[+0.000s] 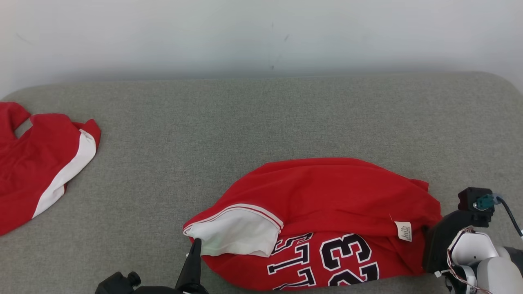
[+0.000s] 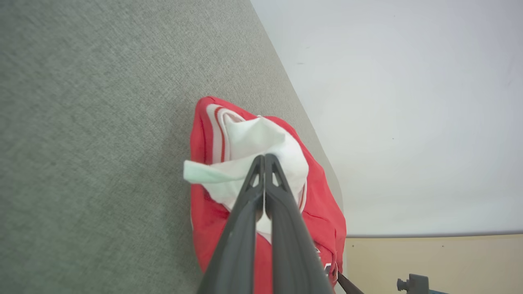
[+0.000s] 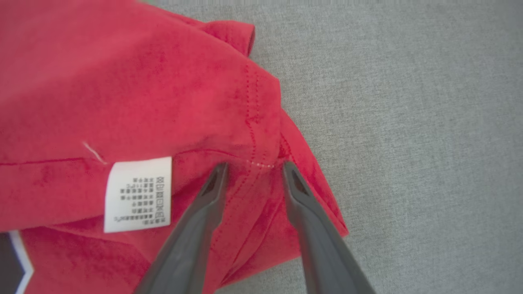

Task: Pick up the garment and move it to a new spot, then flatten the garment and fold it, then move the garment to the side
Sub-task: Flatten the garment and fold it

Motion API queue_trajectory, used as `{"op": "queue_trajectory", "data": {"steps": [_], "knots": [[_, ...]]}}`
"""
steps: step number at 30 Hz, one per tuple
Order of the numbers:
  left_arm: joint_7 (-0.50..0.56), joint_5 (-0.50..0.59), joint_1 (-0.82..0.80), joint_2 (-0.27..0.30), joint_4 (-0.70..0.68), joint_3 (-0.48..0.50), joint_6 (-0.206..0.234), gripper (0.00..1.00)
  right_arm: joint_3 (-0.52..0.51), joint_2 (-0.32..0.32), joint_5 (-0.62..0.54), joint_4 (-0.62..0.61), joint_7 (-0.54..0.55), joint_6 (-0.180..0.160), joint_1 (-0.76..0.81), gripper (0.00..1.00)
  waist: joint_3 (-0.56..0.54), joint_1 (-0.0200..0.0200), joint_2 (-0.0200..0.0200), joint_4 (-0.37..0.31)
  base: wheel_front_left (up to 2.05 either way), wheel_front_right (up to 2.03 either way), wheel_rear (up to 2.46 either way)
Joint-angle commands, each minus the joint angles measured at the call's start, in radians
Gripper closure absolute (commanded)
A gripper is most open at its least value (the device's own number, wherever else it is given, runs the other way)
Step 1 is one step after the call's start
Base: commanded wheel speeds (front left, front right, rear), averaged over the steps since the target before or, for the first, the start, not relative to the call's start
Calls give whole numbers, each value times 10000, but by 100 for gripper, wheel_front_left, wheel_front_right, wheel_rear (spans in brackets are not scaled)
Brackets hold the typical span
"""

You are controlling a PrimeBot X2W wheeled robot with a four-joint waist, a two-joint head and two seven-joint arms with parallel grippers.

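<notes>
The limp red knit jersey (image 1: 327,196) is bunched between the tools. The left tool (image 2: 264,157) is clamped on its white sleeve (image 2: 253,139). The right tool (image 3: 254,167), partly open, straddles the hem corner (image 3: 255,196), which is to be gripped.

The head camera looks forward and down from high up, far enough back to see the whole red shirt (image 1: 327,196) on the grey cushion (image 1: 261,122). The left wrist camera looks along the left gripper (image 2: 264,157), close to the white sleeve (image 2: 249,139) at its tips. The right wrist camera looks down past the right gripper (image 3: 253,165), very close to the white tag (image 3: 137,194) beside it. All three share the shirt
</notes>
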Motion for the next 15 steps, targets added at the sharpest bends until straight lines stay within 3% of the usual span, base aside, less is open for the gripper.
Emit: {"op": "queue_trajectory", "data": {"steps": [1,2,5,14,15], "knots": [[8,-4,-88,-3,-38,24,-28,100,-22,53,-70,97,-118,35,-66,34,37,-1,-1,-9,0,0,0],[8,-4,-88,-3,-38,24,-28,100,-22,53,-70,97,-118,35,-66,34,37,-1,-1,-9,0,0,0],[16,-23,-103,-5,-30,39,-31,100,-83,57,-179,163,-348,35,-112,47,59,-1,-1,-29,0,0,0],[81,-53,-181,-17,-58,25,11,100,-125,111,-141,594,-546,35,-352,54,109,-1,-1,-31,0,0,0],[87,-55,-181,-6,-67,35,22,100,-92,109,-129,655,-562,35,-381,59,115,-1,-1,-33,0,0,0]]}}
